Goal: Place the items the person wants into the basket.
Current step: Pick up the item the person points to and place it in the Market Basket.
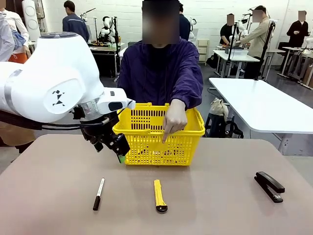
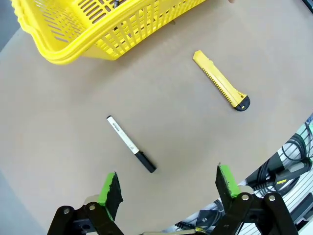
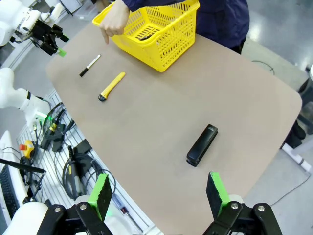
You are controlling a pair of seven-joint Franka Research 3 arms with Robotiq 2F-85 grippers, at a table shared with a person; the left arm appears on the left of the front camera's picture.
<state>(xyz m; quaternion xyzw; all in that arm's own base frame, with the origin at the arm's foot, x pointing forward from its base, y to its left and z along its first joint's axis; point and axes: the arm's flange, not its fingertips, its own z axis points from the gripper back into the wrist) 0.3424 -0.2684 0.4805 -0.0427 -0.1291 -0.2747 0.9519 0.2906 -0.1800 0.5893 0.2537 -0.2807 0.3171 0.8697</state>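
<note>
A yellow utility knife (image 1: pixel 160 196) with a black tip lies on the brown table in front of the yellow basket (image 1: pixel 151 149). The person's hand (image 1: pixel 173 121) hangs over the basket's front rim with a finger pointing down towards the knife. My left gripper (image 1: pixel 116 149) hovers at the basket's front left corner. In the left wrist view the left gripper (image 2: pixel 168 186) is open and holds nothing, above the table, with the knife (image 2: pixel 221 81) and the basket (image 2: pixel 63 49) beyond it. My right gripper (image 3: pixel 158 192) is open and bare, high above the table's near right edge, far from the knife (image 3: pixel 112 86) and the basket (image 3: pixel 171 36).
A white marker with a black cap (image 1: pixel 99 194) lies left of the knife, and it lies close ahead of the left gripper as marker (image 2: pixel 131 151). A black stapler (image 1: pixel 269 186) sits at the right, below the right gripper as stapler (image 3: pixel 202 145). Something dark lies inside the basket.
</note>
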